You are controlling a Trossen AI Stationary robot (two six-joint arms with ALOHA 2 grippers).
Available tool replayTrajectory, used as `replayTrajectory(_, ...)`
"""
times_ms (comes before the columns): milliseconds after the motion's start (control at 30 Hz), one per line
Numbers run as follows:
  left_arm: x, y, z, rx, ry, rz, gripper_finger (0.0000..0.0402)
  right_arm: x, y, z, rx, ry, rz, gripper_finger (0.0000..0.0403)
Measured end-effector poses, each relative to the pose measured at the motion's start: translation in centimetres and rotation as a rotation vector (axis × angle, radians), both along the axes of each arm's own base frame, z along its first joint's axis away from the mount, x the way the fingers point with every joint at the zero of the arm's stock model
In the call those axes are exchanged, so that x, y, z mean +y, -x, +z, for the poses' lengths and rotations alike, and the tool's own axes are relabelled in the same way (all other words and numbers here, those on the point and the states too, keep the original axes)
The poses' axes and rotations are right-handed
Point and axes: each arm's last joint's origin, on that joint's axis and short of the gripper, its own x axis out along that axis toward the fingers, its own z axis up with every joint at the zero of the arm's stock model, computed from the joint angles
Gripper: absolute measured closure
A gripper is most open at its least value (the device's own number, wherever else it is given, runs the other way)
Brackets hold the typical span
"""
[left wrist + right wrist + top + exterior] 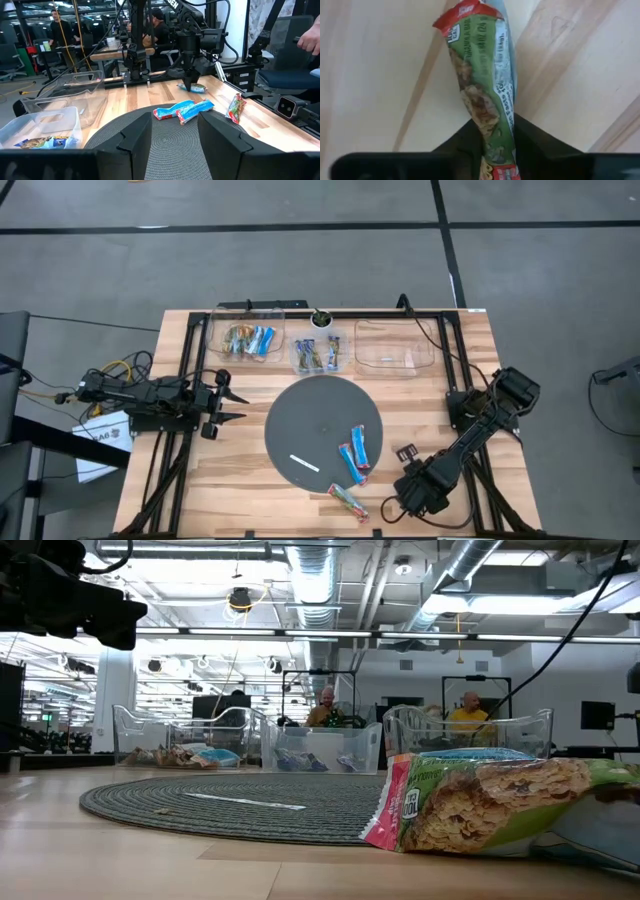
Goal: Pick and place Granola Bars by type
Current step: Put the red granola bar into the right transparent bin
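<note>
**Green wrapper between my right fingers**

Green, crinkled foil with a red crimped end: that bar [485,95] lies between my right gripper [385,502] fingers, which press its flanks near one end, low on the pale wood table [180,480], at about four o'clock from the mat [310,420]. The mat is a dark round disc of coiled, ribbed weave. On it, toward four o'clock, lie two bright blue bars [355,452], flat and glossy, side by side, and a thin white strip [304,463] at seven o'clock. Another green bar [347,499] lies at the mat's edge near five o'clock, just beside my right gripper.

At twelve o'clock stand three clear plastic bins: the left [250,337] and middle [318,355] ones hold bars, the right [395,348] shows none.

My left gripper [232,404] hovers at nine o'clock, fingers spread, holding nothing.
</note>
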Motion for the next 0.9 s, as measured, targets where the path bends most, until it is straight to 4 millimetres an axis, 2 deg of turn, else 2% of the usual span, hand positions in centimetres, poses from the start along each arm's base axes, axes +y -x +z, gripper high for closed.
replayTrajectory(233, 0.0, 0.0, 0.0, 0.0, 0.0, 0.0, 0.0248, 0.1, -0.9, 0.5, -0.052, -0.037, -0.046, 0.0364)
replayTrajectory(467, 0.0, 0.0, 0.0, 0.0, 0.0, 0.001, 0.0248, -0.6, -2.2, 4.3, -0.282, -0.167, -0.096, 0.0369)
replayTrajectory(700, 0.0, 0.0, 0.0, 0.0, 0.0, 0.001, 0.0248, -4.0, -3.5, 9.1, -0.548, -0.188, -0.2, 0.0372)
replayTrajectory(900, 0.0, 0.0, 0.0, 0.0, 0.0, 0.001, 0.0248, -7.1, -4.9, 12.0, -0.74, -0.173, -0.223, 0.0372)
